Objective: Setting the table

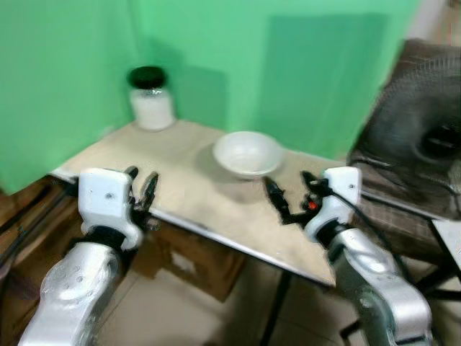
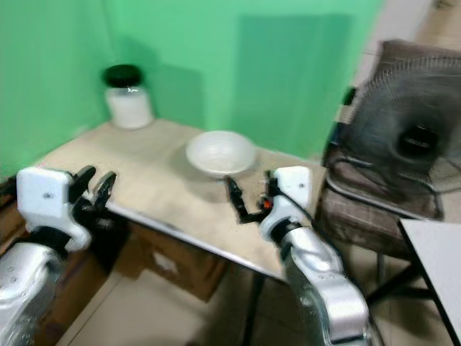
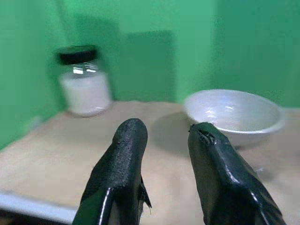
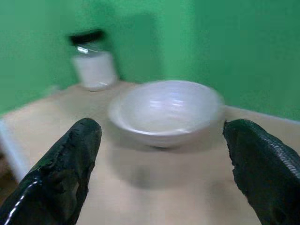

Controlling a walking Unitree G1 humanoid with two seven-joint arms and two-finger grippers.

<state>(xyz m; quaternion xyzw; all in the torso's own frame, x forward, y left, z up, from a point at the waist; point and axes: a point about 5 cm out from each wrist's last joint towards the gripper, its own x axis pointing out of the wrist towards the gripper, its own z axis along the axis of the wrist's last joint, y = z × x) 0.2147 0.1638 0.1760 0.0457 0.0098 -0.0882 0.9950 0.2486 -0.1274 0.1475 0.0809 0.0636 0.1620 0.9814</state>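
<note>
While the white bowl (image 1: 247,153) sits mid-table (image 1: 180,194), untouched, I hold my right gripper (image 1: 288,196) spread wide just before it, lined up for the reach; next I advance and straddle the rim. My left gripper (image 1: 142,189) waits, fingers parted, at the table's near edge.

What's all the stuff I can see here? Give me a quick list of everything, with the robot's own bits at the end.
Table: one, beige top, in front of the robot.
Bowl: one, white, near the middle of the table.
Jar: one, clear with white contents and a black lid, at the table's far left corner.
Backdrop: green, behind the table.
Fan: one, dark, on a chair to the right of the table.
Cardboard box: one, brown, on the floor under the table.
Second table: one, white top, corner at far right.
Left gripper: one, black fingers slightly apart, at the table's near left edge.
Right gripper: one, black fingers wide open, just short of the bowl.
</note>
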